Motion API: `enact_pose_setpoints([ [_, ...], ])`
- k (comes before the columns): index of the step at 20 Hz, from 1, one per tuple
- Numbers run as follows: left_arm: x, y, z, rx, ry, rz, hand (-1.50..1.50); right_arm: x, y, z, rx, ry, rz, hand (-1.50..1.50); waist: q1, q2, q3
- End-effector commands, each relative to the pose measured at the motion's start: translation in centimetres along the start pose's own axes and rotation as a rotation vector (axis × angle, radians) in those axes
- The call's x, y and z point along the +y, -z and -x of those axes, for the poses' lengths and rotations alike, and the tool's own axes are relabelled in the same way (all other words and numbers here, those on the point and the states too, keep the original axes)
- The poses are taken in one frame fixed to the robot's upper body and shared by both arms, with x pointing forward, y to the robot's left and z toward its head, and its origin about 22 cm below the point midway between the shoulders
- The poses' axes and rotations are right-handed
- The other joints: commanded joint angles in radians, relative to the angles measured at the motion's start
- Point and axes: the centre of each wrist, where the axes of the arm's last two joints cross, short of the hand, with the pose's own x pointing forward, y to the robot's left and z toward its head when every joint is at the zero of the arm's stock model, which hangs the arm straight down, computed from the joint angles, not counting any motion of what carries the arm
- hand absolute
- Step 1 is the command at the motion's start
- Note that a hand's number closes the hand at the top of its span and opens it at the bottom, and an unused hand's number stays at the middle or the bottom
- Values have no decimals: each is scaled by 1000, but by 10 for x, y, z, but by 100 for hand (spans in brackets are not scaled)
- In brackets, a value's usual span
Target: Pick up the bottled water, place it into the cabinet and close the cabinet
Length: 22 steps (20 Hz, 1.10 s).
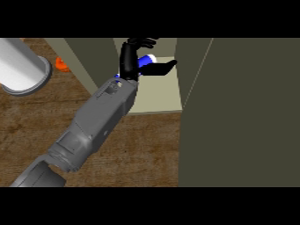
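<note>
Fingers of the left hand (134,55) curl round the bottled water (147,60), arm stretched deep inside the open cabinet (159,99), surely to set it on the shelf before shutting the door (250,114).

brown wooden counter (22,132), white cylinder (16,66)

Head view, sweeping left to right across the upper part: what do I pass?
White cylinder → orange object → hand curled round the bottled water inside the cabinet → open cabinet door.
</note>
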Motion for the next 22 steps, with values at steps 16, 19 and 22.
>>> enact_pose_setpoints([
  [16,-1,17,-21,-85,-249,66,-150,5,5,-28,-28,-18,-25,-150,11,-12,-1],
  [19,-2,7,-15,-71,-289,124,-150,10,10,-15,-49,-4,-1,-150,24,-16,0],
  [22,-7,7,-26,-66,-313,170,-150,5,13,-32,-42,1,-3,-150,47,-19,0],
])
